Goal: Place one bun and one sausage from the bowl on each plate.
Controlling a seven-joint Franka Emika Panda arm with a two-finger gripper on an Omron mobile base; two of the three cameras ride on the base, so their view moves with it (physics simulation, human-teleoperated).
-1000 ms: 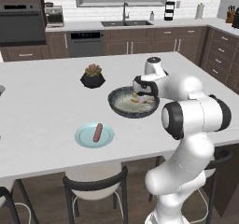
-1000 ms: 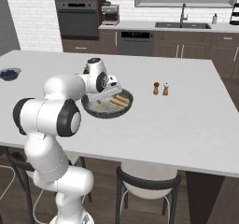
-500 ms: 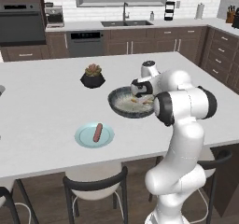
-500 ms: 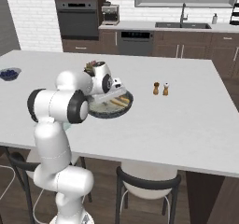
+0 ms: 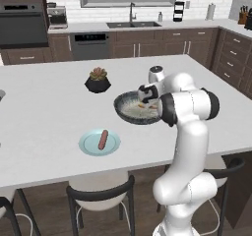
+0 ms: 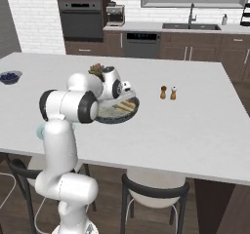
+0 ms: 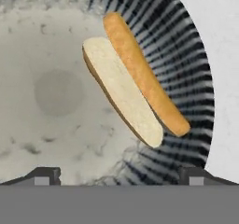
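Left base view. I have the gripper (image 5: 147,96) at centre frame, hanging over the right half of the dark bowl (image 5: 124,113) on the white island counter (image 5: 44,112). Below and to the left, in the lower-left quarter, the pale teal plate (image 5: 87,146) already carries one sausage (image 5: 103,139) and no bun. A black plant pot (image 5: 98,84) stands to the upper left of the bowl. I cannot read the finger spacing from this side.

Right base view. The gripper (image 6: 126,88) sits just left of centre, above the bowl (image 6: 128,111); pale bread shows on the bowl's right side, under the hand. The salt and pepper shakers (image 6: 168,92) stand close together to the right, and a small bowl of berries (image 6: 10,76) lies at the far left edge.

Hand view. My two finger tips, one at lower left (image 7: 44,175) and the other at lower right, stand spread wide with nothing between them. The split bun (image 7: 133,80) lies above them in the frame, right of centre, on the bowl's speckled floor and ribbed wall (image 7: 186,69). Its long axis runs diagonally from upper left to lower right, oblique to the line joining my fingers. I judge that the hand must roll and advance toward the upper right before closing across the bun's width.
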